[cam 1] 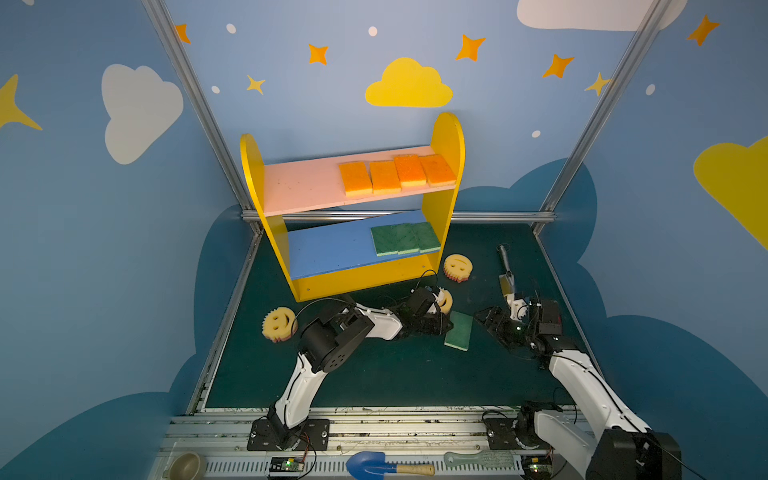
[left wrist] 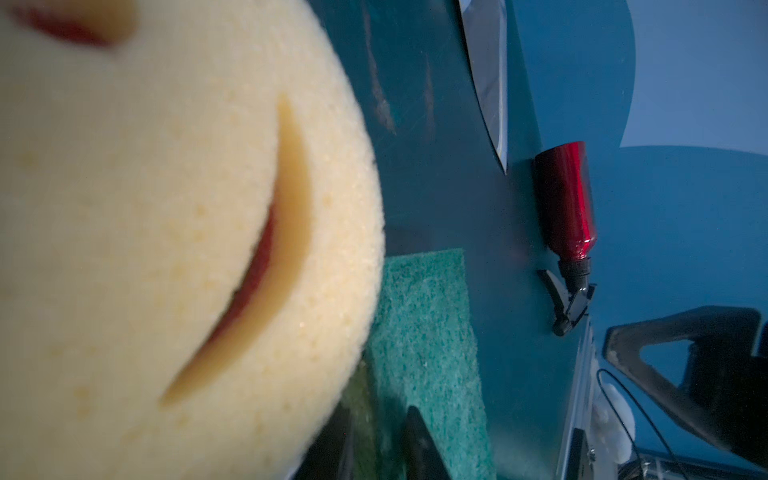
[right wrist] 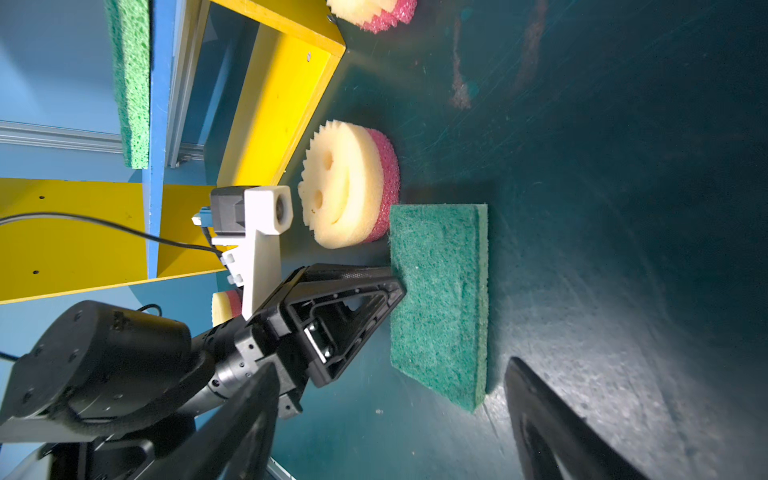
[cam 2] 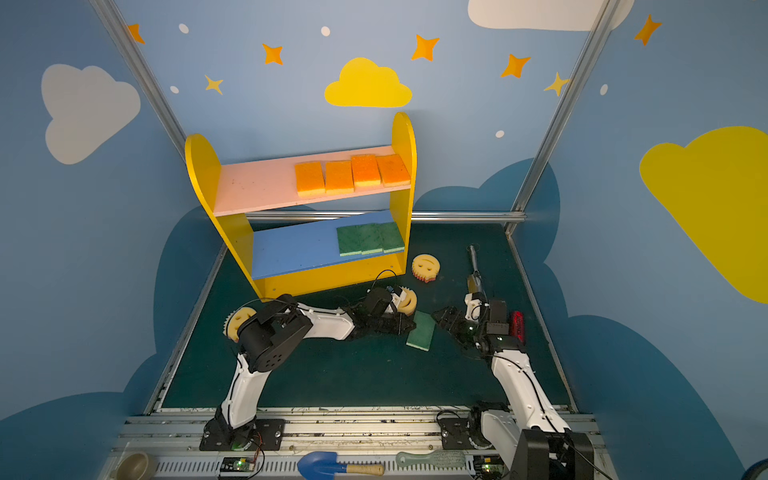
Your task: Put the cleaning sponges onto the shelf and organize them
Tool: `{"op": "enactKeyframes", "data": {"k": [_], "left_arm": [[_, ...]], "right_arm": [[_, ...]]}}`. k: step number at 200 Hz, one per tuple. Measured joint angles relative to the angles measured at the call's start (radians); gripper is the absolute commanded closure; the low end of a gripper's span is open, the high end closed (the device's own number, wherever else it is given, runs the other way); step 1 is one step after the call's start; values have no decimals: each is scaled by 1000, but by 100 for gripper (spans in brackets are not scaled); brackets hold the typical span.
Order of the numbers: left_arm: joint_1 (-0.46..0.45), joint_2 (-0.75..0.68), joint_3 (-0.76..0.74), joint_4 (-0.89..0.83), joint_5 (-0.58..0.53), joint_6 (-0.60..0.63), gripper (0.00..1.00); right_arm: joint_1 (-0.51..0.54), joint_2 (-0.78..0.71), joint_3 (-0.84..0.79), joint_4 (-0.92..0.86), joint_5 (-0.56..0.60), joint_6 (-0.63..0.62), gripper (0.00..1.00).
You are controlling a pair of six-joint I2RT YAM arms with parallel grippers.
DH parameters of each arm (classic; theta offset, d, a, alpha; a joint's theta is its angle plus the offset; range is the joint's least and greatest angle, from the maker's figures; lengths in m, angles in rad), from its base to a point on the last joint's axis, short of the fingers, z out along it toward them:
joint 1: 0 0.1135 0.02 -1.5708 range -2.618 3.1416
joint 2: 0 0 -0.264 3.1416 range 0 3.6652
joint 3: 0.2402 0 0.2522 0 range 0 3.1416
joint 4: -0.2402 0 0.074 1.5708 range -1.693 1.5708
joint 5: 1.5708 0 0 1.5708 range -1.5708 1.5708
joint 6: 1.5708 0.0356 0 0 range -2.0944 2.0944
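Four orange-topped sponges [cam 1: 397, 174] lie in a row on the pink upper board of the shelf [cam 1: 446, 137], and three green ones [cam 1: 405, 237] on its blue board. A fourth green sponge [cam 1: 459, 332] [right wrist: 440, 299] lies flat on the mat. My left gripper [cam 1: 446, 324] [left wrist: 382, 419] is shut on its long edge. A round smiley sponge [cam 1: 445, 301] [left wrist: 166, 208] leans right beside that gripper. Two more smiley sponges lie on the mat, one by the shelf's right foot [cam 1: 457, 267] and one at the left [cam 1: 278, 324]. My right gripper [cam 1: 484, 318] [right wrist: 390, 363] stands open, just short of the green sponge's right long edge.
A red bottle [cam 2: 517, 328] lies beside the right arm. A metal-handled tool [cam 1: 506, 270] lies on the mat behind it. A blue shovel [cam 1: 374, 465], a brush [cam 1: 478, 459] and a bowl [cam 1: 187, 465] sit on the front rail. Blue walls close three sides.
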Motion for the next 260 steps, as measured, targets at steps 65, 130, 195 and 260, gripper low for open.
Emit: {"op": "enactKeyframes", "data": {"k": [65,130,195,260], "left_arm": [[-5,-30,-19,-7,0,-13,96],[-53,-266,-98,-42,-4,-5,94],[45,-529,-215,-153,-32,45,92],[332,-752,-267,-291,-22,77,92]], "right_arm": [[-5,-41,-16,8,15,0,16],[-16,-143,-91,30,80,10,16],[-31,-155,-105,56,86,24,16],[-32,-136,-113,82,58,32,16]]}}
